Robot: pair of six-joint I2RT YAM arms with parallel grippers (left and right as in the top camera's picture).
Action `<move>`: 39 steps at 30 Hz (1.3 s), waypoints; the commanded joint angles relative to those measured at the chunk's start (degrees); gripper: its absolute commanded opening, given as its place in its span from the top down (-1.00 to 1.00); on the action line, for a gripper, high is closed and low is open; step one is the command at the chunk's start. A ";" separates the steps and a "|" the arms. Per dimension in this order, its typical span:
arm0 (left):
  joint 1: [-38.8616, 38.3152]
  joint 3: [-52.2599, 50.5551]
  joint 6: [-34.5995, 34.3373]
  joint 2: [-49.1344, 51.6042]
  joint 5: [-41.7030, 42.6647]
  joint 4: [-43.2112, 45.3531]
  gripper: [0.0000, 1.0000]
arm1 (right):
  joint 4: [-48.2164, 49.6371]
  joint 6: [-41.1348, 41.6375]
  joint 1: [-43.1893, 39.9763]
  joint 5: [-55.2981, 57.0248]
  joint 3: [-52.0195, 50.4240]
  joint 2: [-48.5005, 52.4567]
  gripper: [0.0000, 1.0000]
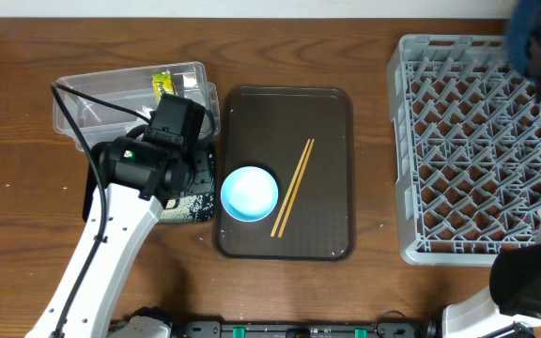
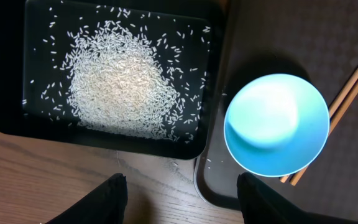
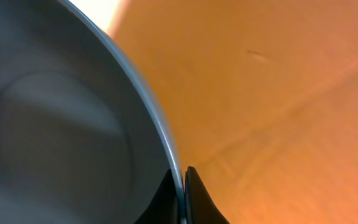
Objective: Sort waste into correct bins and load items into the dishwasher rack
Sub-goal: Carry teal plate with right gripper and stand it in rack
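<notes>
The wooden tabletop (image 1: pixel 17 207) carries everything. From overhead, the grey dishwasher rack (image 1: pixel 468 141) fills the right side. Next in size, the dark brown serving tray (image 1: pixel 327 131) lies in the middle, and the clear tub (image 1: pixel 111 89) sits at the upper left. The left arm (image 1: pixel 111 235) covers most of the black tray (image 2: pixel 8 121) from above. Only the left wrist view shows it whole, with a heap of rice (image 2: pixel 117 81) inside and stray grains around it.

The large dark-blue bowl (image 3: pixel 55 124) shows clearly only in the right wrist view. There, the right end effector (image 3: pixel 182 186) is pinched tight on its thin rim, over a blurred orange-brown surface. Overhead, it seems to be just a dark-blue blur above the rack's far right corner.

The light-blue bowl (image 1: pixel 249 193) sits upright on the serving tray, with the chopsticks (image 1: pixel 292 188) lying diagonally just beside it. The yellow-green wrapper (image 1: pixel 162 84) lies in the clear tub.

The left arm reaches up from the near edge and points down over the black tray. The left end effector (image 2: pixel 181 177) has its fingers (image 2: pixel 110 199) apart and holds nothing. The right arm (image 1: pixel 533 277) rises at the near right corner beside the rack.
</notes>
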 commanded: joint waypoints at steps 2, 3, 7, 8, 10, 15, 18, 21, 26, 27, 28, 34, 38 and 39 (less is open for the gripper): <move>0.15 0.31 -0.57 0.00 0.13 -0.22 -0.20 | 1.64 -0.66 -4.63 8.31 0.11 1.64 0.97; 0.15 0.31 -0.57 0.00 0.15 -0.22 -0.20 | 1.92 -0.66 -5.57 8.35 0.11 2.10 0.98; 0.15 0.31 -0.57 0.00 0.15 -0.11 -0.20 | 2.93 -0.63 -9.03 8.48 0.09 4.15 0.97; 0.15 0.31 -0.59 0.00 0.13 -0.11 -0.20 | 3.08 -0.61 -9.62 8.50 0.07 4.59 0.98; 0.15 0.31 -0.59 0.00 0.15 -0.11 -0.20 | 3.69 -0.63 -10.73 8.55 0.07 5.84 0.97; 0.15 0.31 -0.59 0.00 0.15 -0.11 -0.20 | 6.36 -2.19 -12.41 8.57 0.04 8.98 0.97; 0.15 0.31 -0.63 0.00 0.15 -0.07 -0.20 | 7.50 -3.21 -12.94 8.57 0.04 10.84 0.97; 0.15 0.31 -1.68 0.00 0.13 0.17 -0.20 | 8.46 -6.56 -13.03 7.56 0.04 12.92 0.97; 0.15 0.31 -1.90 0.00 0.13 0.33 -0.20 | 13.38 -18.67 -12.92 3.91 0.04 15.50 0.98; 0.15 0.31 -1.88 0.00 0.11 0.33 -0.20 | 16.24 -20.28 -12.92 6.23 0.04 15.82 0.98; 0.15 0.31 -1.88 0.00 0.11 0.33 -0.20 | 18.49 -23.32 -12.92 6.27 0.04 16.00 0.97; 0.15 0.31 -1.90 0.00 0.13 0.92 -0.20 | 19.45 -35.82 -11.80 -4.15 0.02 16.15 0.98; 0.15 0.31 -1.90 0.00 0.13 1.57 -0.20 | 17.99 -35.78 -11.17 -4.70 -0.61 16.48 0.97; 0.15 0.31 -1.90 0.00 0.13 1.57 -0.20 | 18.08 -35.76 -11.08 -4.72 -1.18 16.48 0.97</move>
